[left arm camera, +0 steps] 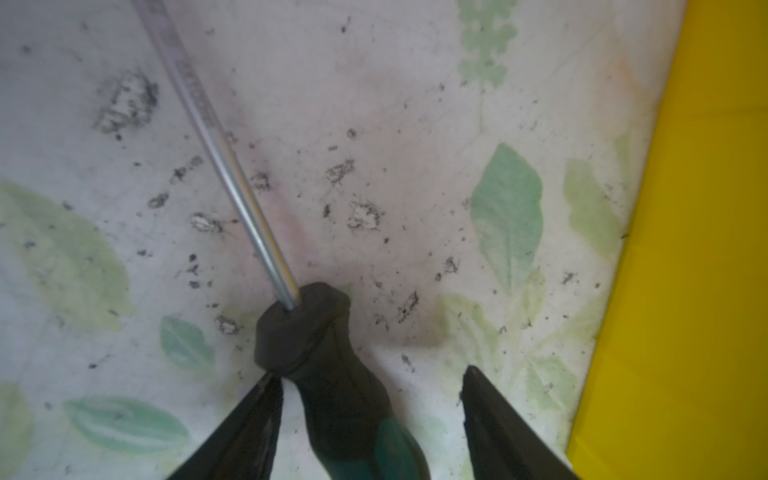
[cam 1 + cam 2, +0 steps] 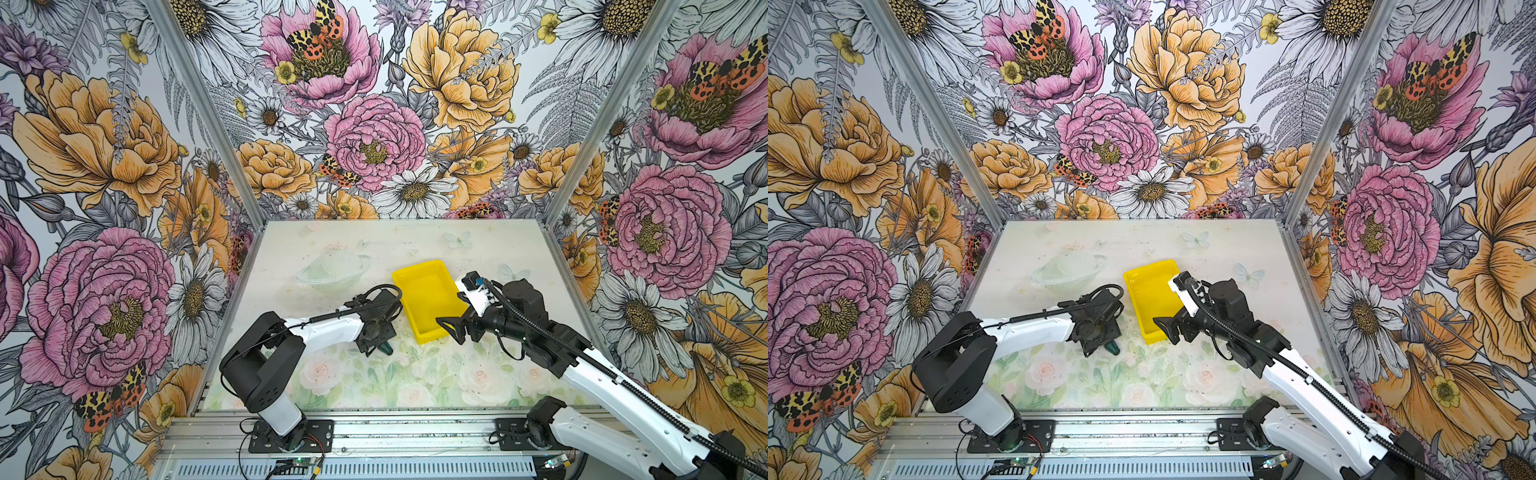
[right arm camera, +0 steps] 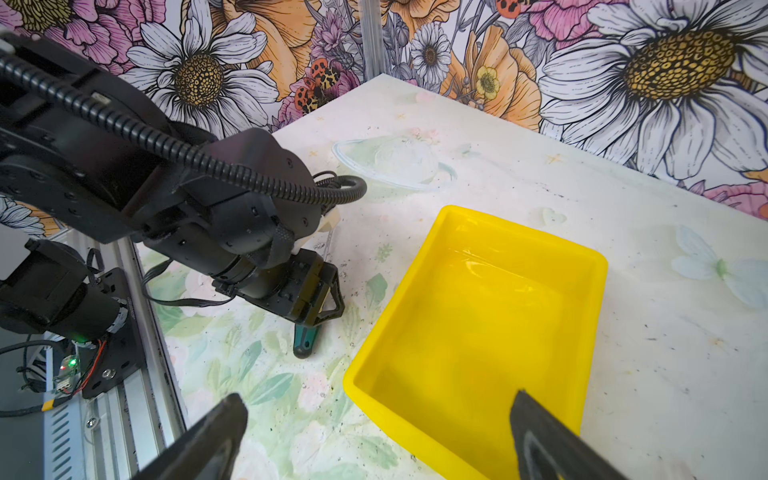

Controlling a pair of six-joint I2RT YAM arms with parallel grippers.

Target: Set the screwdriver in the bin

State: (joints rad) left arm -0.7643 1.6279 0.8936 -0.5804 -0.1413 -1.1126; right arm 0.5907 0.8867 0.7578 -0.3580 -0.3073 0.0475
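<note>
The screwdriver point(image 1: 332, 374) lies flat on the table just left of the bin, its silver shaft point(image 1: 232, 174) pointing away from the wrist camera. Its teal handle end point(image 2: 386, 350) point(image 2: 1112, 349) point(image 3: 304, 338) pokes out from under my left gripper point(image 2: 376, 347) point(image 2: 1100, 347) point(image 3: 320, 316). That left gripper point(image 1: 370, 374) straddles the black-and-teal handle, still open: one fingertip touches the collar, and the other stands apart from the handle. The yellow bin point(image 2: 430, 299) point(image 2: 1150, 299) point(image 1: 685, 291) point(image 3: 478, 316) is empty. My right gripper point(image 2: 451, 330) point(image 2: 1167, 330) point(image 3: 378, 397) hangs open over the bin's near corner.
Floral walls close in the table on the left, back and right. A metal rail point(image 2: 374, 432) with both arm bases runs along the front edge. The table mat point(image 2: 415, 374) carries a pale flower print and dark scuff marks.
</note>
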